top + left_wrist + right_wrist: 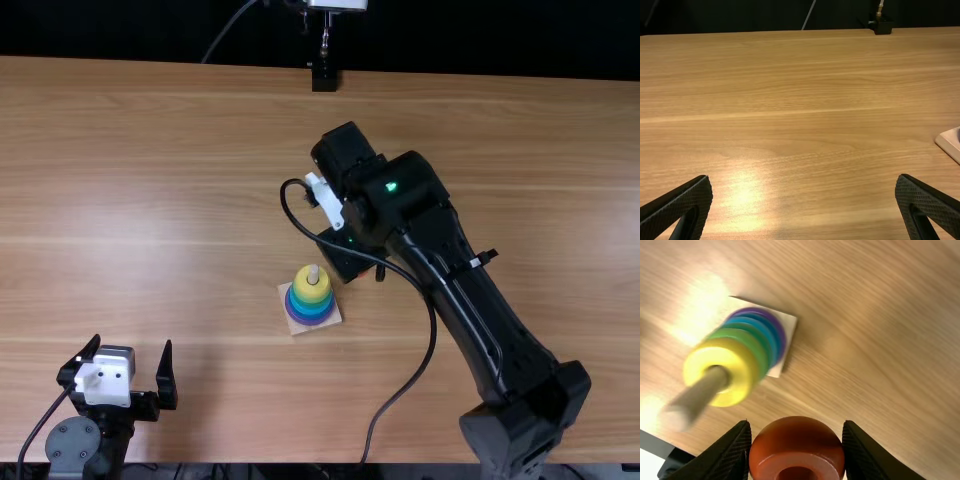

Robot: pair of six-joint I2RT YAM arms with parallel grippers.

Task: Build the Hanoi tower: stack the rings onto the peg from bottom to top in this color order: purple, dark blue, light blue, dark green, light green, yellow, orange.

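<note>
The right gripper (pixel 347 258) grips the glossy, reddish-orange ring (pixel 796 440), seemingly just right of the peg (pixel 699 394), which rises pale through purple, blue, green and yellow rings (pixel 312 291) on a square base (pixel 788 321); the left gripper (pixel 132 343), near left, gapes open

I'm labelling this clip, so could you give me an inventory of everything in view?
Table: 1, light brown, across the scene
Base: 1, pale wood, near the table's middle
Peg: 1, pale wood, on the base
Stacked rings: at least 5, upward purple, dark blue, light blue, green, yellow, on the peg
Loose ring: 1, orange, in the right claw
Stand: 1, black, far edge
Cable: 1, black, along the right arm
Arms: 2, black, from the near edge
Claws: 2, black, left open, right holding orange
</note>
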